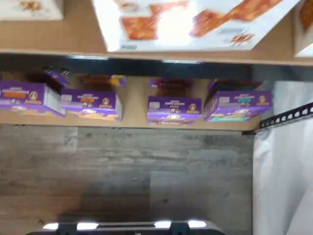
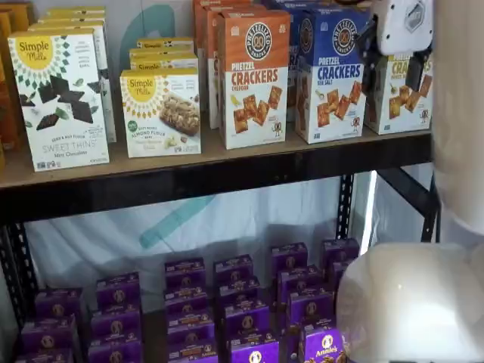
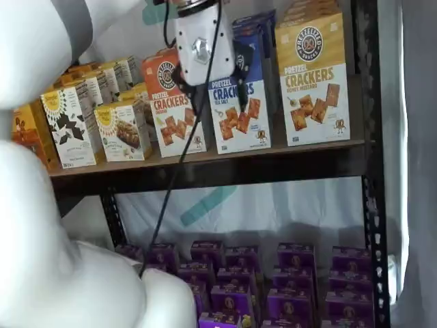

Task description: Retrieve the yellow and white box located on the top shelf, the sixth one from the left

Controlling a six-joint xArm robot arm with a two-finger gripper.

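Observation:
The yellow and white box point(image 3: 314, 78) stands upright at the right end of the top shelf point(image 3: 225, 167), next to the blue-topped box point(image 3: 239, 113). In a shelf view it is partly hidden behind the gripper, with only its lower white part point(image 2: 401, 102) showing. My gripper point(image 3: 212, 80) hangs in front of the orange-topped and blue-topped boxes, apart from the shelf, and also shows in a shelf view point(image 2: 393, 64). Its black fingers stand apart with a gap between them and hold nothing. The wrist view shows a white box face with crackers point(image 1: 195, 19); I cannot tell which box it is.
An orange-topped pretzel box point(image 2: 253, 83) and several Simple Mills boxes point(image 2: 60, 98) fill the rest of the top shelf. Purple boxes point(image 2: 242, 302) crowd the lower shelf. A black perforated upright point(image 3: 369, 205) stands right of the yellow box. The white arm point(image 3: 41, 225) covers the left foreground.

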